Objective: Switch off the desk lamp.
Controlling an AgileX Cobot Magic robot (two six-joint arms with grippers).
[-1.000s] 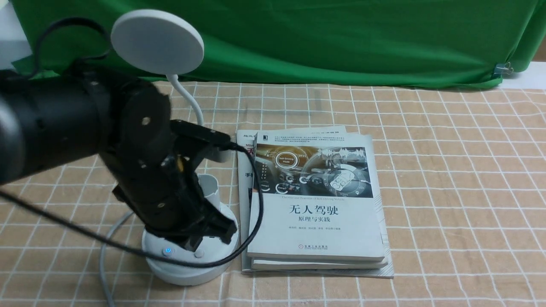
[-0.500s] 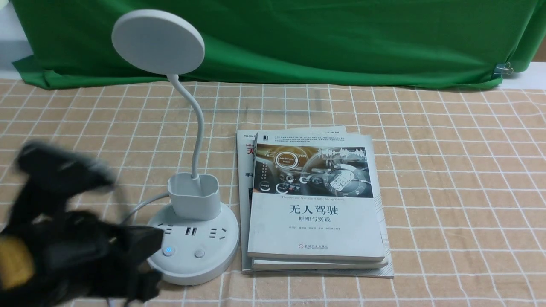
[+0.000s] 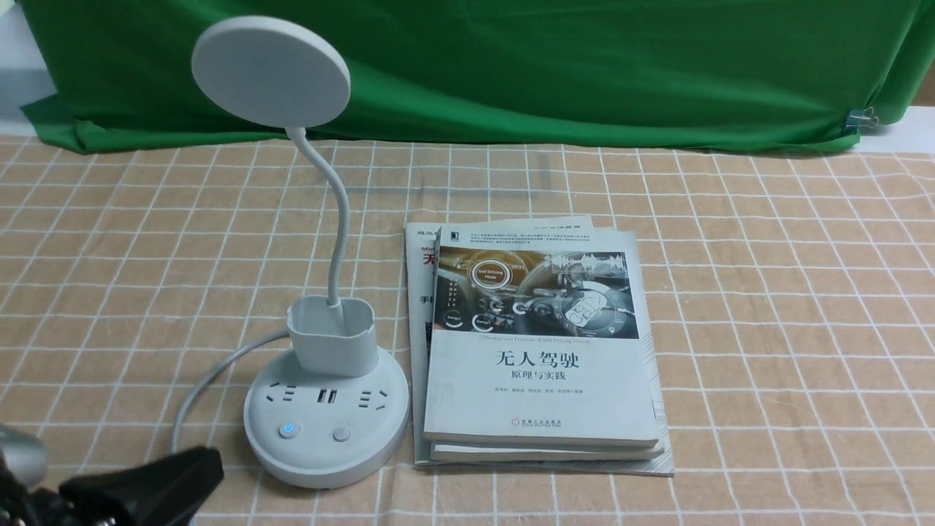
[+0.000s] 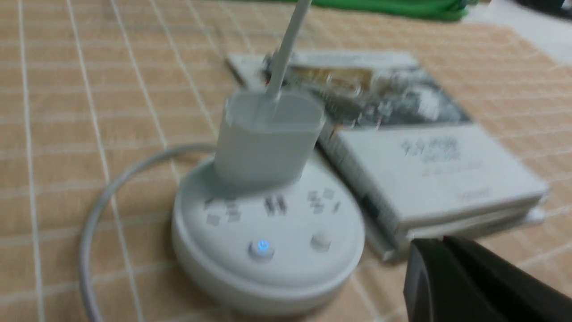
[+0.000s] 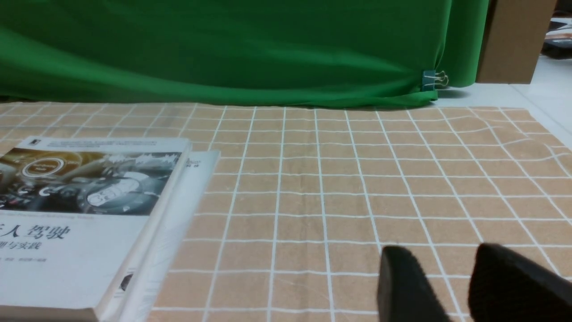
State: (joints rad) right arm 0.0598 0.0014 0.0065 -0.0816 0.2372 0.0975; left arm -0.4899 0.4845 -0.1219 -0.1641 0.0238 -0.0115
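Left fingers (image 3: 146,478) withdrawn, desk lamp (image 3: 332,343) fully exposed

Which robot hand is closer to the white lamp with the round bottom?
Left. The left gripper sits near the left side of the white plastic desk lamp, by its round base. The right gripper is beyond the stacked white-covered books, farther from the lamp.

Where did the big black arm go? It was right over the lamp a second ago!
The left hand pulled away from the base of the desk lamp, back toward the robot. Now it sits low in the front view's left corner, clear of the lamp. The lamp, its blue-lit button and the books stayed put.
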